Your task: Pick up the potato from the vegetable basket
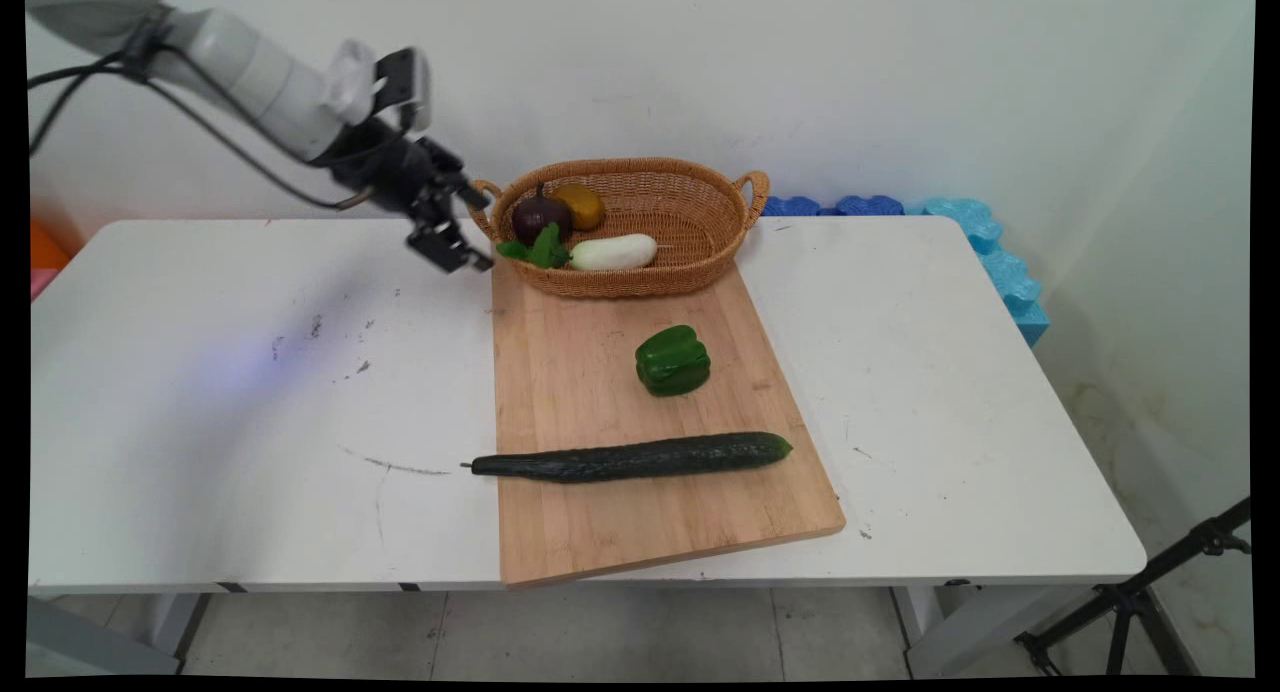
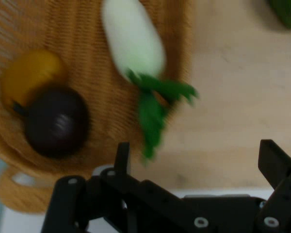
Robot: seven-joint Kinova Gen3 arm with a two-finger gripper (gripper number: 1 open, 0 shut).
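I see the claw [image 1: 452, 234] hanging above the counter [image 1: 250, 402] just off the left end of the wicker basket [image 1: 700, 234], near the counter's far edge. Its fingers [image 2: 122, 156] stand apart with nothing between them: released, holding nothing.

The basket sits on the far end of the wooden cutting board [image 1: 600, 532]. Inside it, at the left end: a dark purple round vegetable [image 1: 538, 215], a yellow-brown one [image 1: 582, 205] touching it behind, and a white radish [image 1: 615, 252] lying along the near wall, its green leaves [image 1: 535, 249] pointing toward the claw. The basket's left handle [image 1: 485, 188] lies between the claw and these items.

Mid-board: a green bell pepper [image 1: 672, 360]. Toward the board's near edge: a long dark cucumber [image 1: 640, 457] lying crosswise, its stem end overhanging the board's left edge.
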